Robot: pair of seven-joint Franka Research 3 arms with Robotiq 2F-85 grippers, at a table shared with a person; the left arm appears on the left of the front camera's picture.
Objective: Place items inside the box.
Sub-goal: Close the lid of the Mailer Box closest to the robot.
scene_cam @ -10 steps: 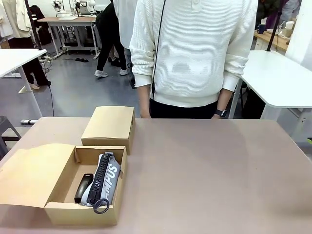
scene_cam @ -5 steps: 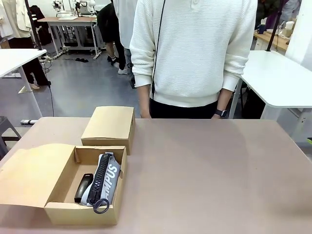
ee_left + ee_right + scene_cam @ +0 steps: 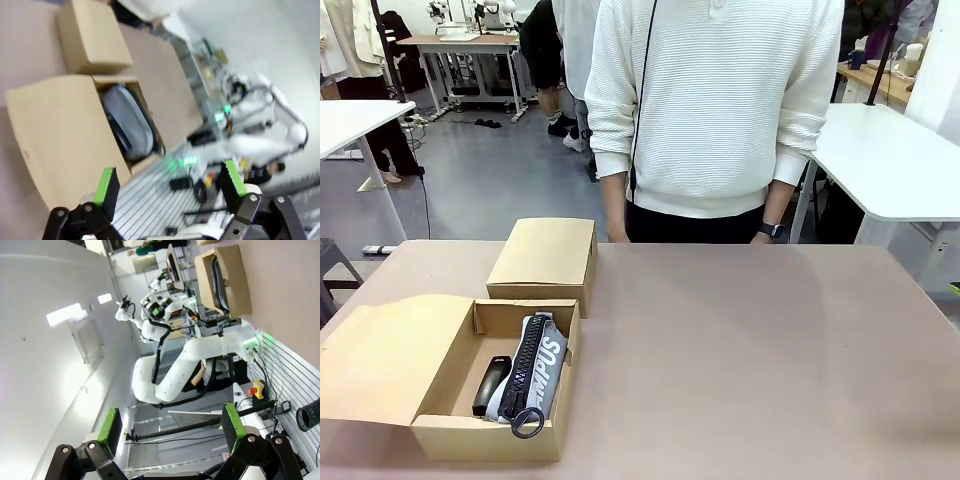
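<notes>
An open cardboard box (image 3: pixel 490 437) stands at the table's near left, its lid flap (image 3: pixel 380 365) folded out to the left. Inside lie a light grey zip pouch (image 3: pixel 551 358) with a black zip and, to its left, a small black stapler (image 3: pixel 490 386). The navy pouch and the pen are out of view. My left gripper (image 3: pixel 169 181) hangs open and empty off the table's side, looking at the box (image 3: pixel 60 135) and grey pouch (image 3: pixel 131 122). My right gripper (image 3: pixel 170 423) is open and empty, far from the box (image 3: pixel 235 280).
A smaller closed cardboard box (image 3: pixel 542 255) sits just behind the open one. A person in a white sweater (image 3: pixel 720 110) stands at the far edge, hands down by the sides. The table's middle and right are bare brown surface (image 3: pixel 760 350).
</notes>
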